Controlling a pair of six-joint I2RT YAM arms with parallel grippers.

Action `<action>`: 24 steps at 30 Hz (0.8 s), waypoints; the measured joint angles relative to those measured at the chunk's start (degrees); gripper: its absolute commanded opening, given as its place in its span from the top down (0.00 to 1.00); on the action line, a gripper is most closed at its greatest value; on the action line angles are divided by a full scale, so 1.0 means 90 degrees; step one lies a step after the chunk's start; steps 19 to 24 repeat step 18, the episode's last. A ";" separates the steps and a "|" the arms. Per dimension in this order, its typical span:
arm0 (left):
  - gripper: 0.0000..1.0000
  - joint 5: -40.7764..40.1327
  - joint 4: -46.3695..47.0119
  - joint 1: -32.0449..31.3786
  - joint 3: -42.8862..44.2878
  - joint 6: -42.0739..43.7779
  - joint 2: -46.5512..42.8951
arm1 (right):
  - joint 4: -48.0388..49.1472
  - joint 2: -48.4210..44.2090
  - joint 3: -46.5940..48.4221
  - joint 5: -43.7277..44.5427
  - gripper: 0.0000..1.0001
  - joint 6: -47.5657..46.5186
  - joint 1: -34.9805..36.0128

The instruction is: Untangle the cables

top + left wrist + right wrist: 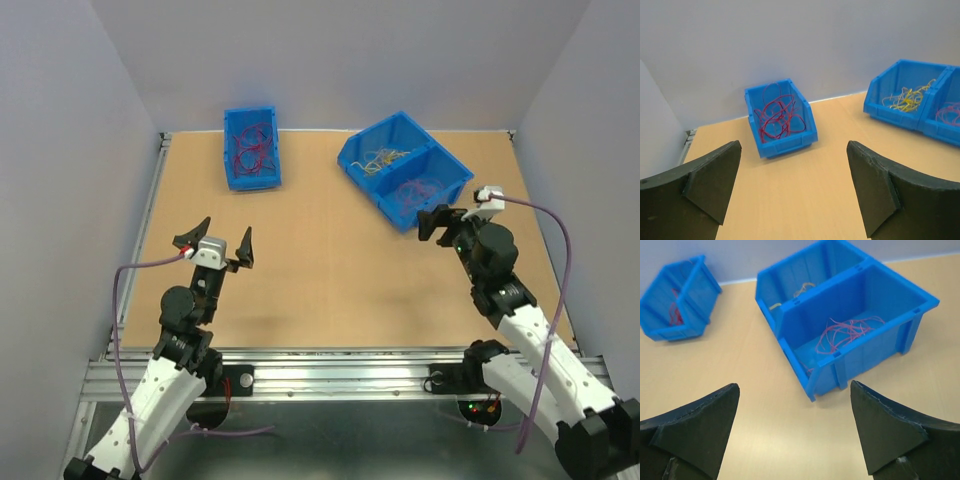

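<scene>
Step in hand: between picks, as I judge it; neither claw holds a wire.
Landmark: the double bin (865,357), far right on the counter (330,270).
Sorted cables: yellow wires (905,100) lie in its far compartment, red wires (847,332) in its near one.
Tangled cables: the dark red tangle (779,117) sits in the single bin (787,146), well apart from the double bin, to its left in the overhead view.
Right claw (448,220): jaws wide apart, empty, just beside the double bin's near corner.
Left claw (228,225): jaws wide apart, empty, well apart from the double bin, nearer the arm bases and facing the single bin.
Next move, likely: one claw goes to the single bin and pinches a single strand near the tangle's edge, so its neighbours stay behind.
Count: two bins, three compartments, three wire bundles, two claws; the strands are too fine to count.
</scene>
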 measured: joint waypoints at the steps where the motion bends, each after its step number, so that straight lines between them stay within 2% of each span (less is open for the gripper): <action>1: 0.01 0.0000 -0.0107 0.0000 -0.0223 0.0036 -0.0342 | 0.0017 -0.0308 -0.0160 0.0005 0.03 0.0024 0.0000; 4: 0.01 0.0090 -0.0342 -0.0002 -0.0646 0.0158 -0.1110 | 0.0114 -0.1489 -0.0673 0.0041 0.02 0.0097 0.0000; 8: 0.01 0.0253 -0.0430 -0.0002 -0.0673 0.0260 -0.1093 | 0.0374 -0.2567 -0.1127 0.0136 0.02 0.0148 0.0000; 14: 0.01 0.0284 -0.0568 0.0000 -0.0670 0.0342 -0.0544 | 0.0374 -0.2744 -0.1311 0.0143 0.02 0.0170 0.0000; 24: 0.01 0.0284 -0.0573 0.0000 -0.0670 0.0359 -0.0544 | 0.0386 -0.2611 -0.1311 0.0143 0.02 0.0172 0.0000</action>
